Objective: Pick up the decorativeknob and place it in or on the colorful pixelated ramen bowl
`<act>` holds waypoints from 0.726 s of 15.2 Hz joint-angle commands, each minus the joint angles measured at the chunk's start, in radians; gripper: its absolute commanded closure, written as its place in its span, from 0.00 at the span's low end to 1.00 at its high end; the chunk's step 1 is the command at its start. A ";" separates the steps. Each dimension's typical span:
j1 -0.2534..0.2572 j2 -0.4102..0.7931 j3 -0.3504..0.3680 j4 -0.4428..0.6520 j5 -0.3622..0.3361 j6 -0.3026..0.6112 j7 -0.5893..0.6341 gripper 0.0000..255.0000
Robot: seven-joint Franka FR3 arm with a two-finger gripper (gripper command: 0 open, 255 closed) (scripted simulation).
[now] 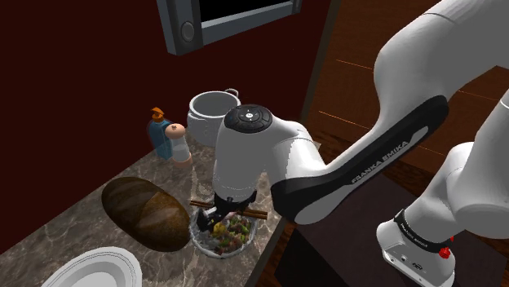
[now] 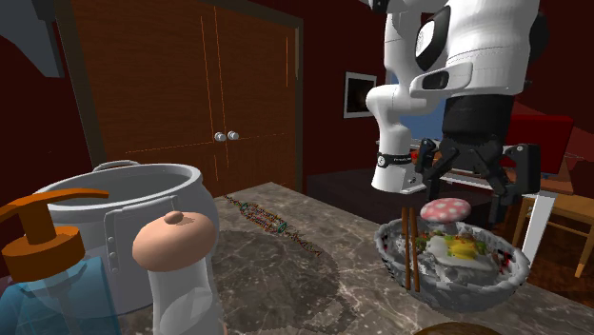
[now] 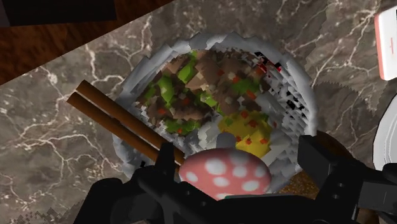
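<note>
the gripper hangs just over the ramen bowl, its fingers spread wide and clasping nothing. the knob, a pink mushroom cap with white spots, rests on the food in the bowl, below and between the fingers; the second exterior view shows a gap on each side. two brown sticks lean across the bowl's rim. the bowl stands close to the marble counter's edge. a brown loaf lies just beside the bowl, and a white plate is near that. a pot and a bottle stand close together, by the wall.
</note>
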 commanded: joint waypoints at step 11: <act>-0.022 -0.100 0.027 0.012 0.102 -0.089 -0.069 0.00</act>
